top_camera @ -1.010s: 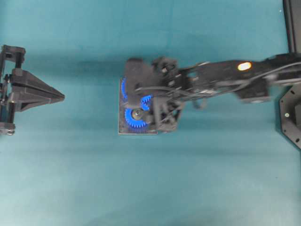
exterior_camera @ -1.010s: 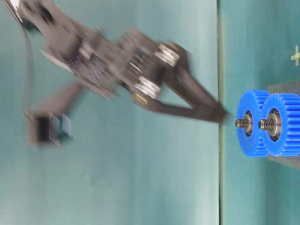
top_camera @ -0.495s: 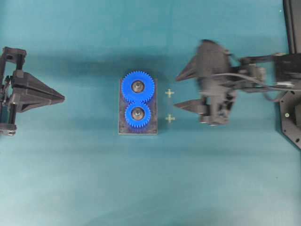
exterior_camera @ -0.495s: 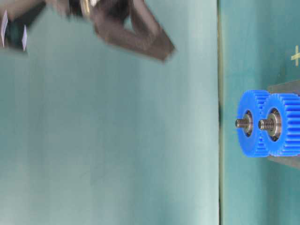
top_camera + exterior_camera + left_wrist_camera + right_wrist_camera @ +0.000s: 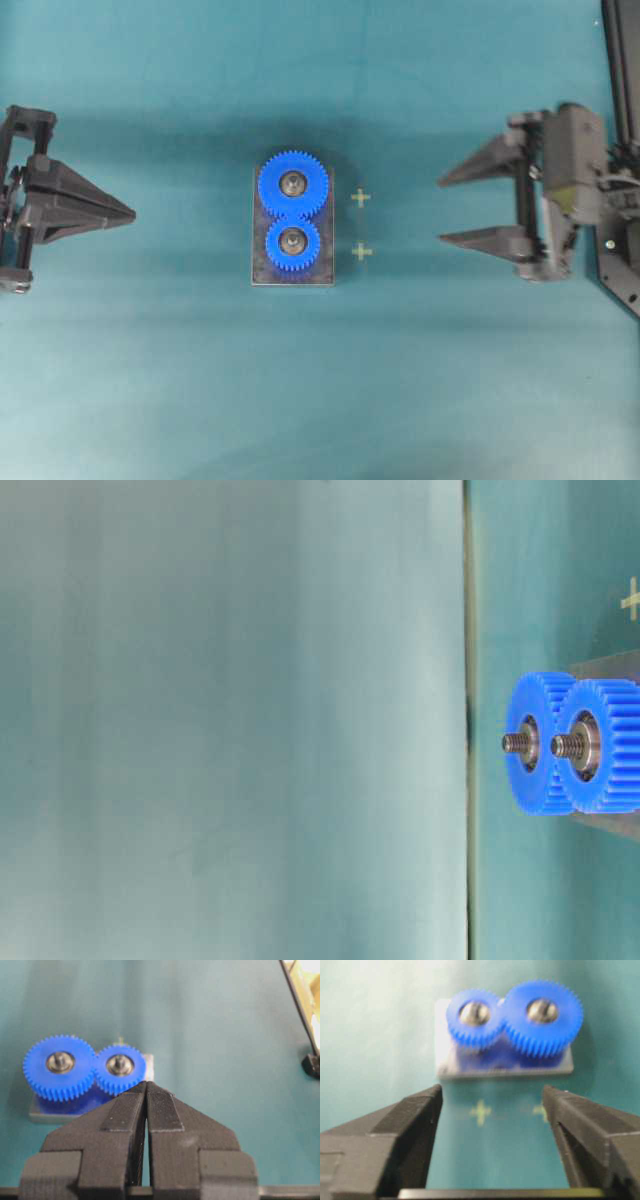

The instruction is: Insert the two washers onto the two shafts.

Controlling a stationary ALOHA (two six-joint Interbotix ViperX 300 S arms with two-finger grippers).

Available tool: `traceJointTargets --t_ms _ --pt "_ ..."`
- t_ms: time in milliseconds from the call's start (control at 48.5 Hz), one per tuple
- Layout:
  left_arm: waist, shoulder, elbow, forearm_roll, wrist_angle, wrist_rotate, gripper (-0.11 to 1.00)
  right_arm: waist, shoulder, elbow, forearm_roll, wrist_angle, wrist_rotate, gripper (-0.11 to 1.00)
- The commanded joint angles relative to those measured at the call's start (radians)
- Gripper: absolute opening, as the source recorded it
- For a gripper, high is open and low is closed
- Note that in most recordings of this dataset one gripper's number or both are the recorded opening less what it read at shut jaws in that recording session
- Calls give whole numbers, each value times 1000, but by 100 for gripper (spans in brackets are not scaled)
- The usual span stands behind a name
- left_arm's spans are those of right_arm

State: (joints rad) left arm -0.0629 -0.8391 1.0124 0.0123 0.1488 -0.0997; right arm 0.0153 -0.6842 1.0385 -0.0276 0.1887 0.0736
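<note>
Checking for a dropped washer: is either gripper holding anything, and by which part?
Nothing is held. The right gripper stands open and empty; the left gripper is shut on nothing.

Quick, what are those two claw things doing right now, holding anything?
Left tool: closed, its two fingers pressed together with nothing between them.
Right tool: open, empty, with bare table showing between its fingers.

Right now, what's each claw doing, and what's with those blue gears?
Left claw shut, empty. Right claw open, empty, off to the side. Two blue gears meshed on their shafts. Nothing blocking.
</note>
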Motion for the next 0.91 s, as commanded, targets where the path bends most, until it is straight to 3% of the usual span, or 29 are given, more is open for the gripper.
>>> traceJointTargets --t_ms 0,247,639,886 --pt "-3 -3 -8 3 -11 -2 0 23 -25 14 3 2 -2 76" --pt "-3 -26 44 2 -26 -2 0 41 -80 60 8 -2 -2 71" --pt "-2 -44 61 3 -34 3 0 41 -216 137 21 -6 32 45" --pt "-2 -55 97 2 -112 2 0 41 -299 179 21 2 77 42"
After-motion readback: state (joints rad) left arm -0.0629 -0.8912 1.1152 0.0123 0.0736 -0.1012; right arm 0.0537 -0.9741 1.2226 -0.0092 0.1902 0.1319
